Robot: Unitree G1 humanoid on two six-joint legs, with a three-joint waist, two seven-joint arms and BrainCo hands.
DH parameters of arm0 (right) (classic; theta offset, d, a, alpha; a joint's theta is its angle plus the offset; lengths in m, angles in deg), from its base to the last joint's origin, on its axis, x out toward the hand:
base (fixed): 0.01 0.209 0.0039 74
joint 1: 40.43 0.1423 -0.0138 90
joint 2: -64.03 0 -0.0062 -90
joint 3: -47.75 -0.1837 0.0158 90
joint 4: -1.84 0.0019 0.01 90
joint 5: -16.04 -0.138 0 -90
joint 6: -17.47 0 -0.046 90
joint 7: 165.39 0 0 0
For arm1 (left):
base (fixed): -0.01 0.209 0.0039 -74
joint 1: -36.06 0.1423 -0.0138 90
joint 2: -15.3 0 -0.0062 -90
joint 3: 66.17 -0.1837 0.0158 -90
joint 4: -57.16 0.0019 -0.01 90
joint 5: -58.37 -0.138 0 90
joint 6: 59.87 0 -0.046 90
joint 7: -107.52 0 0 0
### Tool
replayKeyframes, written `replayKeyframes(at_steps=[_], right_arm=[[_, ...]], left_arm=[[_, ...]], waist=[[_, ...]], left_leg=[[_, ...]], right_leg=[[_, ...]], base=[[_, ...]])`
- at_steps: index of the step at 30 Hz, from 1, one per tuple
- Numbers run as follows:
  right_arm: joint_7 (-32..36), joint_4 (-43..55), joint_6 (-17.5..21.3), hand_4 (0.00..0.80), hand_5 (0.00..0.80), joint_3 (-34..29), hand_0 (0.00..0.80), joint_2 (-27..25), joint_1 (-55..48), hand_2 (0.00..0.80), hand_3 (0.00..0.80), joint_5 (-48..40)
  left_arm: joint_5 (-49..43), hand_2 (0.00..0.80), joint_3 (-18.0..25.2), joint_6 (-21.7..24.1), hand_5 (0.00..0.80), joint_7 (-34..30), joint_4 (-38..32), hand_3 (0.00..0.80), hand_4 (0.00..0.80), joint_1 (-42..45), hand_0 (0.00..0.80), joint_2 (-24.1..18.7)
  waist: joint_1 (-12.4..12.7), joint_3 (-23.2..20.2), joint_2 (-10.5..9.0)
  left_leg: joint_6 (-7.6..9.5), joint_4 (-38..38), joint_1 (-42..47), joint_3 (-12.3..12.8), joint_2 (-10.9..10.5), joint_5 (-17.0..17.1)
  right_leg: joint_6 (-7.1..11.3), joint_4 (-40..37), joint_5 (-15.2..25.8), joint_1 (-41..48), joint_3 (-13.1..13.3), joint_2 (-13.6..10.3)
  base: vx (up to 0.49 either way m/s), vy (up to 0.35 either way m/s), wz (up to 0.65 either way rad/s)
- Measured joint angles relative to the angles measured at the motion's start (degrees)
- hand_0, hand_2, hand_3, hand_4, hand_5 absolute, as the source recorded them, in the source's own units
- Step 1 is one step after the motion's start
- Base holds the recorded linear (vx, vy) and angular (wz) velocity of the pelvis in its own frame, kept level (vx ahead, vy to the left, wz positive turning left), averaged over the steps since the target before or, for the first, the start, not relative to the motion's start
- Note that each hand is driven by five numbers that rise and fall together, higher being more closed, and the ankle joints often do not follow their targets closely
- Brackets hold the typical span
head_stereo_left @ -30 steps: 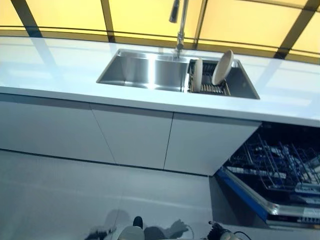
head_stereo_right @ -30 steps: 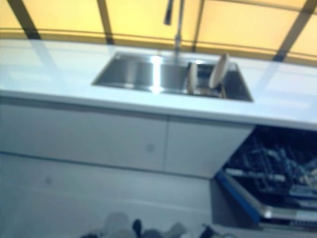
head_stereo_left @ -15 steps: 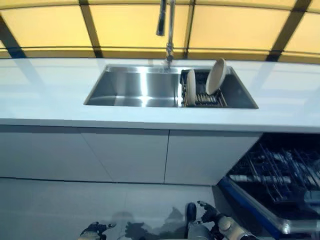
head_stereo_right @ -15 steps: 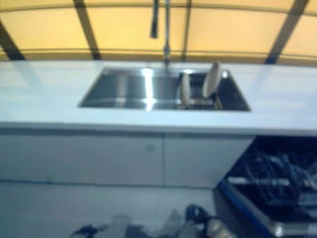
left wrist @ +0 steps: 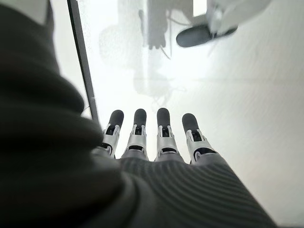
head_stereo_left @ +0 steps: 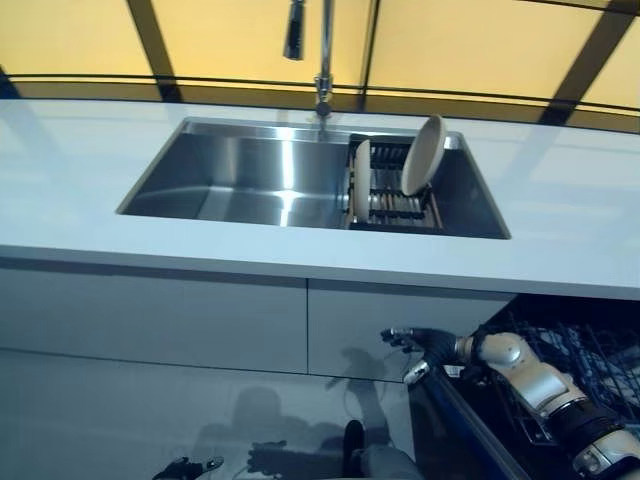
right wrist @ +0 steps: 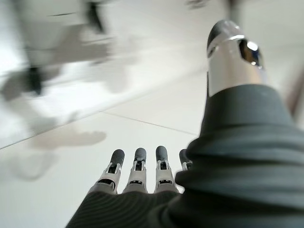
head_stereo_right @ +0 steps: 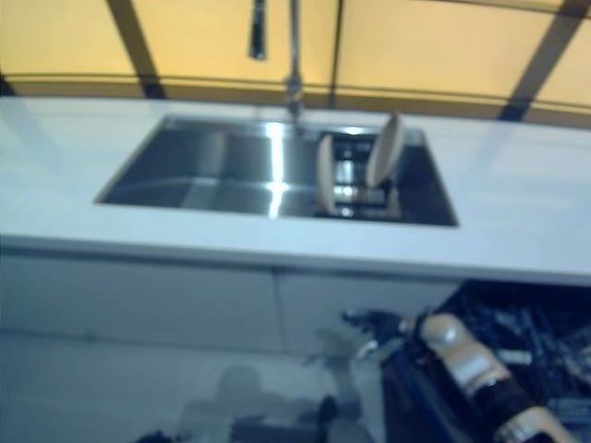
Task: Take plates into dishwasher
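Two cream plates stand on edge in a dark rack (head_stereo_left: pixel 395 200) in the right part of the steel sink (head_stereo_left: pixel 240 185): one upright plate (head_stereo_left: pixel 361 178) at the rack's left, one larger plate (head_stereo_left: pixel 423 155) leaning at its back right. The open dishwasher (head_stereo_left: pixel 560 370) with its wire rack shows at the lower right, under the counter. My right hand (head_stereo_left: pixel 425 350) is open and empty, raised in front of the cabinet by the dishwasher's left edge, well below the plates. My left hand (head_stereo_left: pixel 185 467) hangs low over the floor, open and empty, fingers (left wrist: pixel 161 135) straight.
A tall tap (head_stereo_left: pixel 322 50) stands behind the sink. The white counter (head_stereo_left: pixel 80 200) runs left and right of it, over white cabinet doors (head_stereo_left: pixel 150 320). The dishwasher's open door (head_stereo_left: pixel 470 430) juts out at the lower right. Yellow window panels line the back.
The camera has moved closer to the counter and shifted. My right arm has risen from low by the floor up to the dishwasher's left edge. The plates stay in the rack.
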Motion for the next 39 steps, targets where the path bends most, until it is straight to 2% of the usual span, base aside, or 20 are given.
replayKeyframes(at_steps=[2, 4, 7, 12, 14, 15, 16, 17, 19, 20, 21, 22, 23, 24, 26, 28, 29, 31, 35, 39], right_arm=[[0.6, 0.5, -1.2, 0.0, 0.0, -3.5, 0.0, 0.0, -0.1, 0.0, 0.0, -4.3], [1.8, 1.2, -1.7, 0.0, 0.0, -5.7, 0.0, -0.1, -0.1, 0.0, 0.0, -6.8], [5.4, 3.0, -1.8, 0.0, 0.0, -6.1, 0.0, -0.4, 0.9, 0.0, 0.0, -8.9], [11.0, 6.7, -5.4, 0.0, 0.0, -6.3, 0.0, -2.4, 8.0, 0.0, 0.0, -16.4], [12.9, 6.0, -6.1, 0.0, 0.0, -5.8, 0.0, -2.5, 12.2, 0.0, 0.0, -18.4], [13.0, 5.6, -6.1, 0.0, 0.0, -5.5, 0.0, -3.0, 14.0, 0.0, 0.0, -20.2], [12.9, 5.2, -6.0, 0.0, 0.0, -5.6, 0.0, -3.9, 16.1, 0.0, 0.0, -22.0], [12.1, 3.2, -6.0, 0.0, 0.0, -5.6, 0.0, -4.2, 19.2, 0.0, 0.0, -24.9], [8.3, 0.2, -5.4, 0.0, 0.0, -5.5, 0.0, -3.8, 20.1, 0.0, 0.0, -29.7], [4.1, -1.0, -4.7, 0.0, 0.0, -5.2, 0.0, -6.0, 21.9, 0.0, 0.0, -32.7], [1.8, -2.0, -4.4, 0.0, 0.0, -5.5, 0.0, -6.8, 23.8, 0.0, 0.0, -33.8], [-3.7, -4.8, -3.2, 0.0, 0.0, -7.2, 0.0, -7.0, 26.0, 0.0, 0.0, -36.0], [-7.9, -7.8, -2.5, 0.0, 0.0, -8.2, 0.0, -5.9, 26.3, 0.0, 0.0, -37.7], [-13.7, -9.4, -2.4, 0.0, 0.0, -9.7, 0.0, -5.5, 26.3, 0.0, 0.0, -39.4], [-19.2, -9.9, -0.3, 0.0, 0.0, -13.9, 0.0, -5.7, 26.6, 0.0, 0.0, -40.9], [-24.0, -11.6, 1.2, 0.0, 0.0, -15.6, 0.0, -8.8, 28.3, 0.0, 0.0, -41.2], [-25.3, -12.5, 1.5, 0.0, 0.0, -15.9, 0.0, -9.6, 29.1, 0.0, 0.0, -41.4], [-29.7, -16.0, 2.7, 0.0, 0.0, -15.6, 0.0, -10.1, 31.6, 0.0, 0.0, -41.9], [-39.0, -22.0, 4.3, 0.0, 0.0, -11.6, 0.0, -10.1, 42.0, 0.0, 0.0, -41.9], [-44.7, -26.3, 4.6, 0.0, 0.0, -7.6, 0.0, -10.3, 49.4, 0.0, 0.0, -41.7]], left_arm=[[-0.5, 0.0, 1.5, 1.1, 0.0, 0.0, 0.8, 0.0, 0.0, 0.4, 0.0, -0.3], [-2.2, 0.0, 1.5, 1.7, 0.0, 0.0, 1.7, 0.0, 0.0, 1.5, 0.0, -0.4], [-2.2, 0.0, 2.5, 1.9, 0.0, 0.0, 3.1, 0.0, 0.0, 3.5, 0.0, -0.8], [-2.2, 0.0, 3.7, 1.8, 0.0, 0.7, 5.6, 0.0, 0.0, 0.8, 0.0, -1.6], [-2.1, 0.0, 3.6, 2.0, 0.0, 0.9, 6.6, 0.0, 0.0, -0.4, 0.0, -2.4], [-2.1, 0.0, 3.6, 2.0, 0.0, 0.9, 6.7, 0.0, 0.0, 0.3, 0.0, -2.0], [-2.0, 0.0, 3.5, 2.1, 0.0, 0.9, 6.6, 0.0, 0.0, 0.5, 0.0, -1.6], [-2.0, 0.0, 3.5, 2.6, 0.0, 1.0, 6.2, 0.0, 0.0, 0.9, 0.0, -1.0], [-2.1, 0.0, 3.1, 3.0, 0.0, 1.0, 6.1, 0.0, 0.0, 1.9, 0.0, -0.2], [-2.2, 0.0, 2.9, 3.0, 0.0, 1.4, 5.9, 0.0, 0.0, 1.9, 0.0, 1.8], [-2.2, 0.0, 2.7, 3.1, 0.0, 1.3, 5.2, 0.0, 0.0, 1.5, 0.0, 2.1], [-2.1, 0.0, 2.6, 2.9, 0.0, 1.7, 4.8, 0.0, 0.0, 1.0, 0.0, 1.7], [-2.2, 0.0, 2.5, 2.9, 0.0, 1.5, 5.2, 0.0, 0.0, 1.6, 0.0, 1.3], [-2.1, 0.0, 2.5, 2.9, 0.0, 1.6, 5.9, 0.0, 0.0, 2.6, 0.0, 0.8], [-1.9, 0.0, 2.1, 2.8, 0.0, 1.6, 6.1, 0.0, 0.0, 2.2, 0.0, 0.5], [-1.5, 0.0, 2.1, 2.8, 0.0, 1.7, 6.1, 0.0, 0.0, 1.0, 0.0, 0.6], [-1.1, 0.0, 2.0, 2.9, 0.0, 1.7, 6.1, 0.0, 0.0, 0.6, 0.0, 0.5], [-0.7, 0.0, 1.2, 3.0, 0.0, 1.8, 5.8, 0.0, 0.0, -0.9, 0.0, -0.9], [-0.5, 0.0, -1.0, 3.1, 0.0, 1.7, 5.4, 0.0, 0.0, -3.6, 0.0, -0.9], [-0.4, 0.0, -2.0, 2.9, 0.0, 1.6, 6.0, 0.0, 0.0, -2.0, 0.0, -0.7]], waist=[[-0.4, 0.1, 0.16], [-1.0, 0.2, 0.26], [-0.5, 0.2, 0.27], [-1.1, 0.2, -0.25], [0.5, -0.7, -2.91], [3.1, -1.1, -2.45], [3.8, -1.2, -2.98], [4.4, -1.1, -3.84], [5.1, -2.0, -3.68], [7.6, -2.2, 1.36], [8.2, -1.2, 2.5], [8.5, -0.2, 1.96], [8.8, -0.2, 1.13], [8.7, -1.8, -0.8], [7.8, -3.0, -2.4], [7.1, -4.6, -0.5], [6.4, -5.0, 0.13], [5.8, -5.9, -1.44], [6.9, -6.8, -2.68], [9.2, -7.3, -3.55]], left_leg=[[-0.33, -0.4, 1.1, 1.7, -0.1, -0.1], [-0.85, -0.5, 1.7, 3.4, -0.1, -0.4], [-1.4, -1.0, 3.9, 8.3, 0.0, -0.4], [-0.66, 4.2, 3.3, 8.1, 1.1, -2.3], [-0.57, 19.8, -3.0, 7.7, 2.2, -1.3], [0.25, 26.9, -6.7, 5.6, 3.5, 1.1], [-2.33, 31.4, -9.5, 1.8, 2.8, -1.3], [-4.04, 30.5, -11.7, 0.2, 0.7, -2.7], [-1.98, 22.4, -15.5, 2.0, -2.3, -1.2], [-2.17, 14.8, -17.6, 1.0, 1.3, -0.7], [-2.59, 13.6, -18.4, -0.3, 1.8, 0.2], [0.41, 13.3, -20.1, -0.7, 1.3, 2.7], [2.32, 11.8, -20.0, 0.6, 0.9, 4.7], [3.03, 10.9, -19.5, 2.4, -1.1, 5.6], [3.22, 13.4, -18.8, 3.0, -3.4, 5.3], [2.96, 10.4, -15.3, 2.8, -3.4, 5.1], [4.35, 8.3, -14.8, 2.4, -3.3, 7.4], [5.19, 6.4, -13.9, 2.5, -5.0, 7.7], [6.34, 4.5, -14.0, 1.8, -6.5, 8.6], [6.15, 3.7, -14.1, 1.4, -7.0, 8.9]], right_leg=[[0.02, 0.3, 0.0, -0.2, -0.7, -0.4], [0.0, 0.9, 0.0, -0.5, -3.3, -1.3], [-0.13, 2.1, -0.4, -0.9, -11.6, -4.0], [-1.26, 6.9, -4.3, -1.6, -11.2, -3.5], [-1.17, 1.6, -4.7, 1.2, -10.2, -2.3], [1.33, -0.8, -5.9, 3.4, -10.3, -0.9], [-0.26, 2.7, -7.6, 3.8, -8.5, -1.9], [-2.73, 1.2, -5.0, 5.0, -7.6, -2.1], [-1.42, -7.7, -5.8, 8.5, -6.5, 0.2], [-2.82, 1.0, -7.7, 7.8, -5.8, 5.3], [-4.04, 8.1, -9.5, 6.7, -5.6, 5.8], [-4.85, 8.8, -13.7, 9.3, -4.8, 4.1], [-5.23, 7.8, -13.5, 10.1, -6.1, 3.3], [-5.27, 7.4, -13.7, 10.1, -6.5, 1.2], [-3.59, 5.4, -12.5, 10.2, -8.0, -1.6], [-1.85, 3.4, -11.0, 10.5, -8.4, -0.8], [-1.46, 3.6, -10.7, 10.4, -8.3, -0.5], [-0.22, 4.3, -11.1, 10.6, -6.0, -1.3], [1.12, 3.3, -11.2, 11.0, -5.8, -2.2], [1.38, 2.4, -11.7, 11.9, -6.0, -2.2]], base=[[0.15, 0.001, -0.35], [0.102, 0.006, -0.37], [0.078, -0.021, -0.62], [0.14, -0.154, -0.14], [0.216, -0.002, -0.53], [0.207, 0.122, -0.69], [0.235, 0.189, -0.66], [0.313, 0.219, -0.41], [0.305, 0.124, -0.44], [0.179, 0.059, -0.58], [0.169, 0.127, -0.59], [0.167, 0.145, -0.38], [0.219, 0.174, -0.45], [0.171, 0.123, -0.5], [0.16, 0.101, -0.43], [0.095, 0.057, -0.13], [0.075, 0.033, 0.1], [0.1, 0.019, 0.17], [0.094, 0.001, 0.3], [0.049, 0.055, 0.27]])
